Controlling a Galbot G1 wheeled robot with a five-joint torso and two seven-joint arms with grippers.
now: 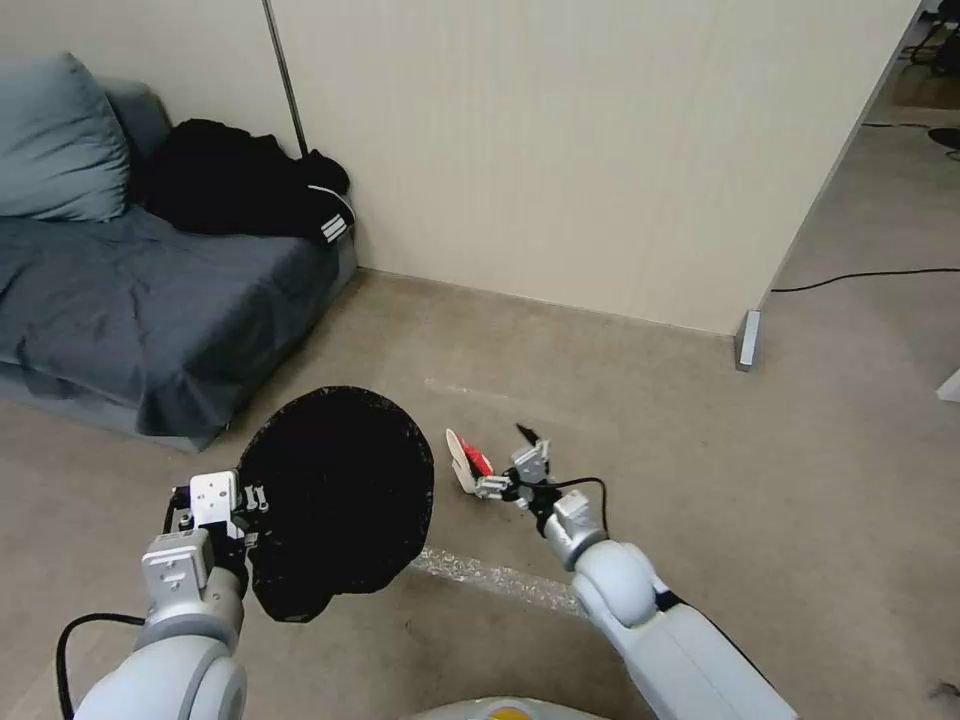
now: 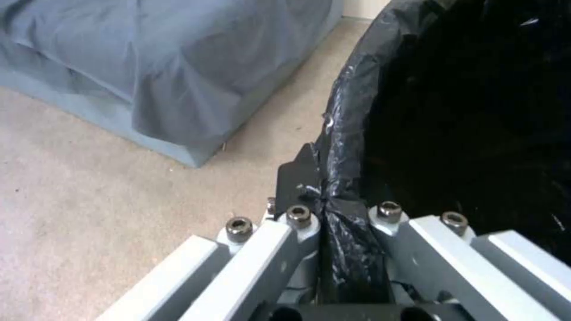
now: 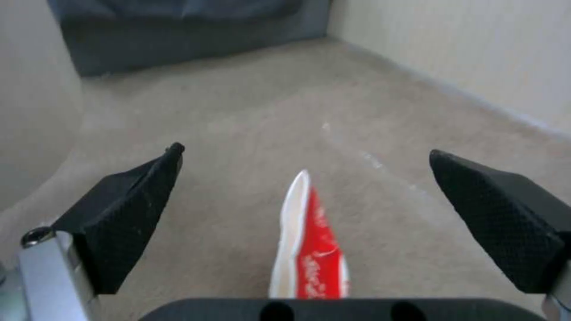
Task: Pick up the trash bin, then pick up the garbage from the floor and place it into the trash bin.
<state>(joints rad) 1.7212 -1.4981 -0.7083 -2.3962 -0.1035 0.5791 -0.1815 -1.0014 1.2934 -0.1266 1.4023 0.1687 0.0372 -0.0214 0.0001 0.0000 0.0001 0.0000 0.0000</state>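
The trash bin point(image 1: 340, 500) is a round bucket lined with a black bag, held up off the floor and tilted so its dark mouth faces me. My left gripper point(image 1: 245, 515) is shut on its rim; in the left wrist view the fingers point(image 2: 297, 214) pinch the bag-covered rim point(image 2: 339, 147). The garbage here is a red-and-white packet point(image 1: 468, 462) standing on edge to the right of the bin. My right gripper point(image 1: 503, 463) is open just short of it. Seen from the right wrist, the packet point(image 3: 309, 249) appears between the two black pads point(image 3: 125, 214), touching neither.
A grey sofa point(image 1: 130, 300) with a pillow and a black garment point(image 1: 250, 185) fills the left. A beige partition wall point(image 1: 560, 150) runs behind, ending at a post point(image 1: 747, 340). A glittery strip point(image 1: 490, 575) lies on the carpet under the bin. A cable point(image 1: 860, 278) crosses the far right floor.
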